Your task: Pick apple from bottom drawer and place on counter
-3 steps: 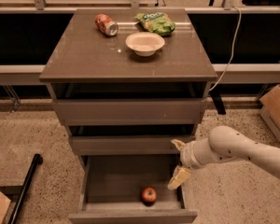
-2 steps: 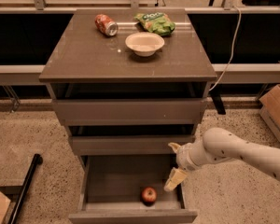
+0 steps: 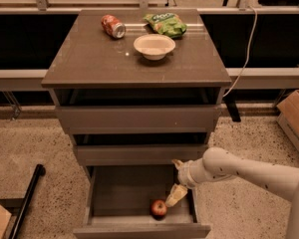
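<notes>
Camera view: the flat, glossy grey-brown counter (image 3: 89, 63) carries a round white bowl (image 3: 154, 46), a crinkled green bag (image 3: 165, 24) and a red can (image 3: 113, 26) lying on its side. Below it the boxy bottom drawer (image 3: 119, 188) stands pulled well out. The smooth white arm (image 3: 249, 171) reaches in from the right and bends down over the drawer's right side, its gripper (image 3: 173, 180) with pale fingers spread (nothing between them), while the small round red apple (image 3: 159, 208) sits on the drawer floor near the front wall, just beside the lower fingertip.

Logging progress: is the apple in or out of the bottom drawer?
In: the apple lies inside the open bottom drawer, near its front; the claw hangs beside it.
</notes>
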Motion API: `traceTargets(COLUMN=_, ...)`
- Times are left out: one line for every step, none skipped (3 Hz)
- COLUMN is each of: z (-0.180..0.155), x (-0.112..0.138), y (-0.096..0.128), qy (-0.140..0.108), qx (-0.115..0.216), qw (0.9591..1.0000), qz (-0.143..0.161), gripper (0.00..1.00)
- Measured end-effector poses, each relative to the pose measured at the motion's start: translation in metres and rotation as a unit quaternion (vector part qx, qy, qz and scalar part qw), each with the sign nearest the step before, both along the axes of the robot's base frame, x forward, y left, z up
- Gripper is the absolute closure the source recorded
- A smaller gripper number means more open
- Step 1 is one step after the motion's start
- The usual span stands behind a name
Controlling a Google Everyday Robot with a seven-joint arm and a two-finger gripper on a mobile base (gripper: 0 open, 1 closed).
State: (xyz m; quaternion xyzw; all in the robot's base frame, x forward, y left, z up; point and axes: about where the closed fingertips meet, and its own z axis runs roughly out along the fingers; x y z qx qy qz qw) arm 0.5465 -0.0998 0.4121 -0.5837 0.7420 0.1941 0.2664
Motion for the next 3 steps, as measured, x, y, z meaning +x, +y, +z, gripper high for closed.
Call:
traceTargets(z=-0.048, x=0.009, y=0.005, qy=0.012, qx=-0.002, qw=0.9998, qz=-0.016, gripper=0.00)
traceTargets(z=-0.083, x=0.010, y=0.008, qy=0.025, qx=-0.002, qw=0.9992, qz=-0.032, gripper=0.00)
traceTargets(z=-0.121, x=0.006, y=0.013, qy=0.046, qx=-0.005, qw=0.9977, qz=-0.049, gripper=0.00)
